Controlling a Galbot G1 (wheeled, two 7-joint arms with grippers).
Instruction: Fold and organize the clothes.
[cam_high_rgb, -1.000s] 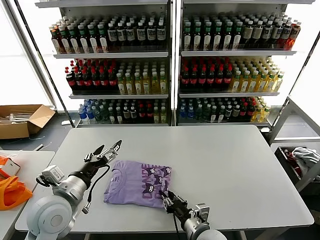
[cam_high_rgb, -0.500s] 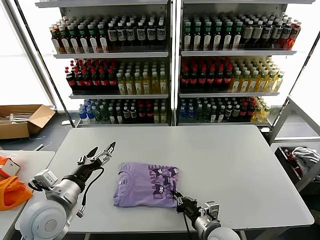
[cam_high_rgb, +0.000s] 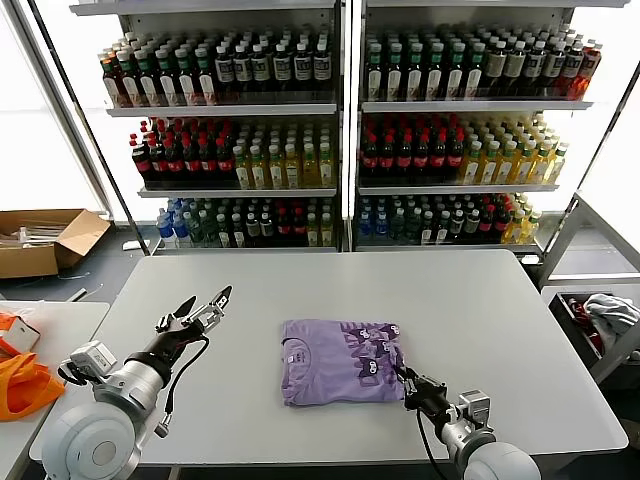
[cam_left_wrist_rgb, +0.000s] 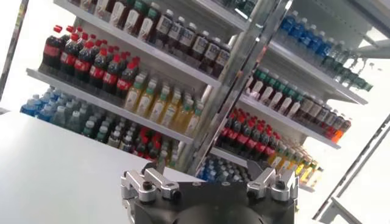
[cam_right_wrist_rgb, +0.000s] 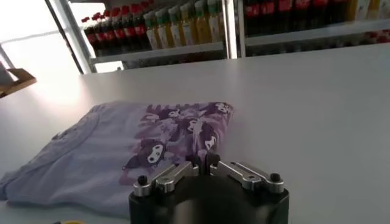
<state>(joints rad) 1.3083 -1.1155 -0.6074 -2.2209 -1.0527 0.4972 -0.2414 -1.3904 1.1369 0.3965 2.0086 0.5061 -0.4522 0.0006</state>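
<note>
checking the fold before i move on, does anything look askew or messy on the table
Mostly tidy. The folded lavender T-shirt lies flat near the table's front edge, but its near-left corner bulges out unevenly. The right tool is at its near-right corner; the left tool hovers open, well clear to the left.

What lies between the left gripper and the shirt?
Only bare table between the left gripper and the shirt, seen in the head view.

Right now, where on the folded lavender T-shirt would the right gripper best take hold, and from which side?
Probably the near right corner of the T-shirt, approached low from the robot's side. It lies flat and folded, so only its edges offer layers to pinch, and the right gripper is already at that corner.
</note>
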